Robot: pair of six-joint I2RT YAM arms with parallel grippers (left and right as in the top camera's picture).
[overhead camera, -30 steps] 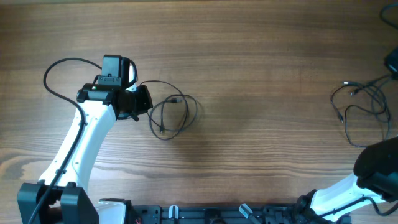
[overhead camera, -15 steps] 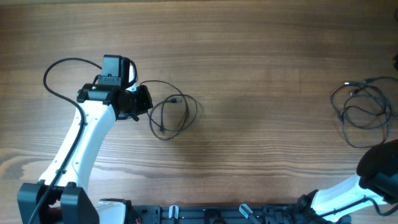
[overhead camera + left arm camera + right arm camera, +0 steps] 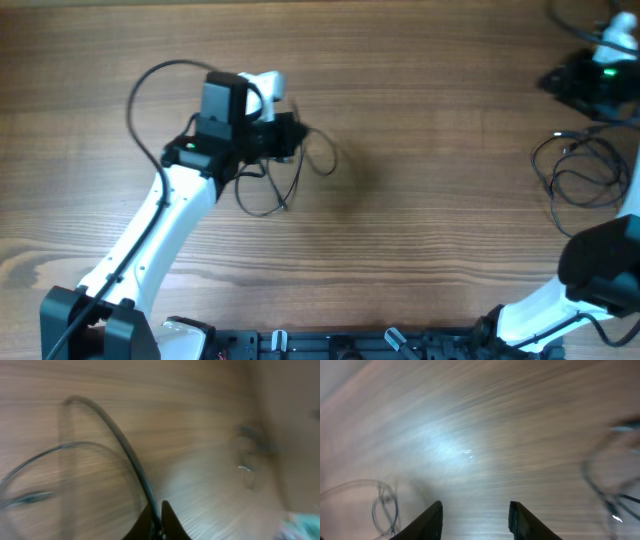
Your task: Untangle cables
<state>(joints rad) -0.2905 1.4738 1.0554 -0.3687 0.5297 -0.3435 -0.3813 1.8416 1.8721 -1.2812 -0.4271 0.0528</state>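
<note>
A thin black cable [image 3: 325, 160] lies in loose loops left of centre. My left gripper [image 3: 290, 135] sits at the top of those loops. In the blurred left wrist view its jaws [image 3: 158, 521] are shut on a strand of this cable [image 3: 125, 447], which arcs up and away over the wood. A second bunch of cables [image 3: 580, 172] lies in loops at the right edge, with a small plug end toward the top. My right gripper [image 3: 560, 82] hovers beyond that bunch at the top right; in its wrist view the jaws [image 3: 475, 512] stand open with only bare table between them.
The wooden table [image 3: 440, 200] spans the whole view. The left arm's thicker black wire [image 3: 150, 80] arches over its wrist. The right arm's base [image 3: 600, 270] fills the lower right corner. A rail with black brackets [image 3: 330, 345] runs along the front edge.
My left arm has swung up and to the right, dragging its cable along. The right gripper has opened, come away from the right bunch and shown up at the top right.
</note>
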